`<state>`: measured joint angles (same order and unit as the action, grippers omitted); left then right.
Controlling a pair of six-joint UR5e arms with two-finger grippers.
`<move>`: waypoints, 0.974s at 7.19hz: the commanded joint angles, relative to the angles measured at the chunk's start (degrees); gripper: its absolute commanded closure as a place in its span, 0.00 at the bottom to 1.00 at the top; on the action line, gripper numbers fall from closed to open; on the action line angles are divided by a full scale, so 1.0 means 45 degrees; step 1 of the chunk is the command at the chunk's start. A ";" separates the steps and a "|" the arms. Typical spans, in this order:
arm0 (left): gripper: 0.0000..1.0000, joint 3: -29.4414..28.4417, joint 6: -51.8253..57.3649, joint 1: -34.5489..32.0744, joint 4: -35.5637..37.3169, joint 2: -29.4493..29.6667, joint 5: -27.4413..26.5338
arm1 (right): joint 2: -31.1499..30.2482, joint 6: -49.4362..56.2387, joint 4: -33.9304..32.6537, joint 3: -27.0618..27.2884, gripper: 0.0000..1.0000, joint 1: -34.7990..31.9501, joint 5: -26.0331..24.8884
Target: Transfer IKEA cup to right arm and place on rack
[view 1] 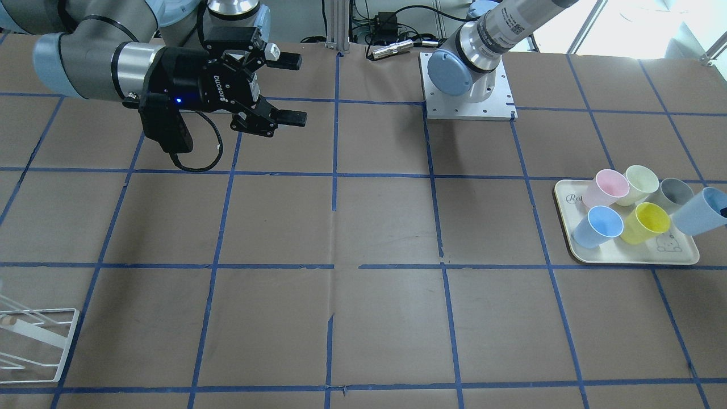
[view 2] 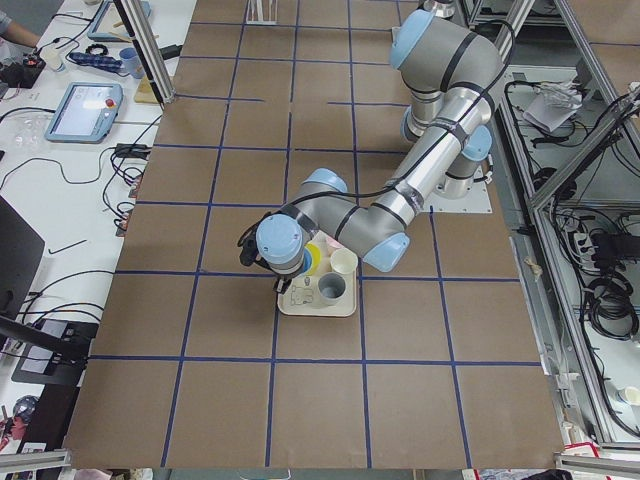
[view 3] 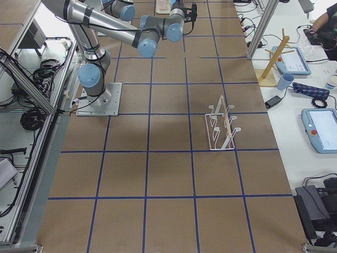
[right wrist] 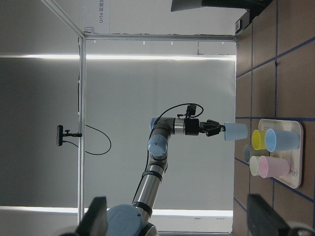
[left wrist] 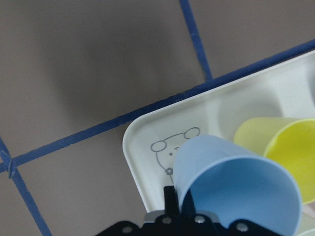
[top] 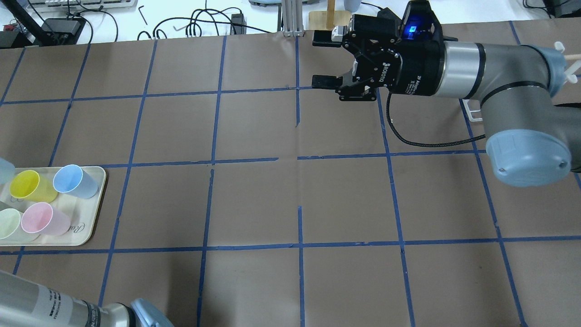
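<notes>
Pale blue and tilted, the IKEA cup (view 1: 697, 215) is hanging just above the tray (view 1: 625, 258), the left tool (right wrist: 220, 130) pinching its rim. The right tool (view 1: 292, 89) is hovering spread wide, well apart. A rim-only pinch is risking the cup swivelling or slipping at handover.

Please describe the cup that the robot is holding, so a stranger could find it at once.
Find the white tray on the table. Above its bear-drawing corner, the left hand holds a pale blue cup by the rim. The other blue cup stands on the tray.
</notes>
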<state>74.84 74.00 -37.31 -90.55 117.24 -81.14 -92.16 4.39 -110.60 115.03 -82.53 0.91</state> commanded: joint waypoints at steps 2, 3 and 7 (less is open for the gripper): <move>1.00 -0.0498 -0.0056 -0.0689 -0.4921 -0.0992 0.3468 | 0.0011 0.0000 0.0008 -0.0015 0.00 0.0021 0.0012; 1.00 -0.0440 -0.0192 -0.1177 -0.6986 -0.1459 0.4620 | 0.0011 0.0000 0.0008 0.0004 0.00 0.0040 -0.0007; 1.00 0.1176 -0.0155 -0.2781 -1.2917 -0.2225 0.8549 | 0.0011 -0.0039 -0.0012 -0.0016 0.00 0.0001 -0.0124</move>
<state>77.26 73.15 -47.95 -142.61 107.86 -47.73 -92.11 4.32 -110.70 114.97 -82.49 0.48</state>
